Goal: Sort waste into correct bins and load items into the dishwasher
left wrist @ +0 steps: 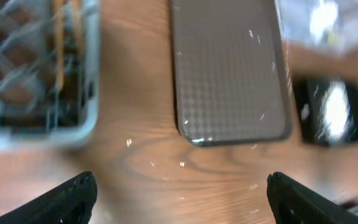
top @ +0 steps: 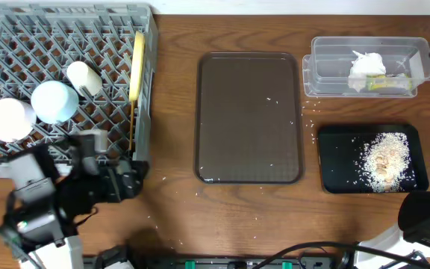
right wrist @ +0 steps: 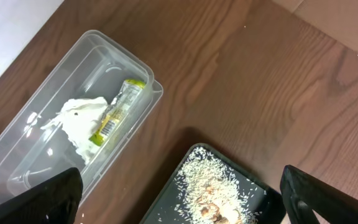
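Wooden table (top: 174,90): grey rack (top: 73,10) at 10 o'clock, brown tray (top: 248,119) central, clear tub (top: 327,46) 2 o'clock, black tray (top: 338,161) 4 o'clock

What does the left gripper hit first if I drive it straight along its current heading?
The left gripper, jaws open, would probably meet the bare table first, just short of the brown tray's near edge. The dish rack lies off to one side. The view is blurred, so depth is uncertain.

One rack (top: 21,45), three bowls (top: 10,118) (top: 54,101) (top: 84,77), one plate (top: 136,63), two chopsticks (left wrist: 59,43) (a pair), one tub (top: 319,56), one black tray (top: 342,161), one brown tray (top: 248,119).
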`<state>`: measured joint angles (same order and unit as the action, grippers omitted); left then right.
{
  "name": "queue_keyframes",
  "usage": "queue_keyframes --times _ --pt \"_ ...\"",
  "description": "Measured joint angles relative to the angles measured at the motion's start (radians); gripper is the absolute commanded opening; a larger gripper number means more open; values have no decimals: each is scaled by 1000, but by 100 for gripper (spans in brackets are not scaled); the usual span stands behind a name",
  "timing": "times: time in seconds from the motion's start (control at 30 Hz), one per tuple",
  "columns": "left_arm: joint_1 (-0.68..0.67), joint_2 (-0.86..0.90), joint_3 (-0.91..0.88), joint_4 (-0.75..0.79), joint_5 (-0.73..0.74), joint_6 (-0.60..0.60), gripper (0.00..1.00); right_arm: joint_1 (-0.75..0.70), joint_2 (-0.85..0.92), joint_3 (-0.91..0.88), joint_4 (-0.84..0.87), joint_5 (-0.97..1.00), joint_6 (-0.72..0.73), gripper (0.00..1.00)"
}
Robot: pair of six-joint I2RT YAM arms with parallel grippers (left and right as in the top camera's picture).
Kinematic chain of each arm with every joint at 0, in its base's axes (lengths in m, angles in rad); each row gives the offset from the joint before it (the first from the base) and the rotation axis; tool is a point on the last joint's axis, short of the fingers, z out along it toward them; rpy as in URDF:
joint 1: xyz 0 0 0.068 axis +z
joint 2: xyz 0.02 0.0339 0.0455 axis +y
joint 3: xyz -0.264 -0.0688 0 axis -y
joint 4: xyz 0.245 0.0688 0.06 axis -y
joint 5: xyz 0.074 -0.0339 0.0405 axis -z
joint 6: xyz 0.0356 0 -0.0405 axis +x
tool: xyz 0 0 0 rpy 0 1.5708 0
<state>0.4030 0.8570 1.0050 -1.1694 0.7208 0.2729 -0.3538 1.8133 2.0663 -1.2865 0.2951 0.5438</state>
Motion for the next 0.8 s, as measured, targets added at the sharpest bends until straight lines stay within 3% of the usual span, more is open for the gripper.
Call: queue_keyframes --times 0.37,0.6,0.8 --pt "-500 8 -261 461 -192 127 89 0 0 0 0 -1 0 99" --pt "-544 3 -376 610 -277 96 89 0 0 0 0 -2 0 99" --pt "-544 -63 -573 916 -307 66 89 0 0 0 0 -3 0 99"
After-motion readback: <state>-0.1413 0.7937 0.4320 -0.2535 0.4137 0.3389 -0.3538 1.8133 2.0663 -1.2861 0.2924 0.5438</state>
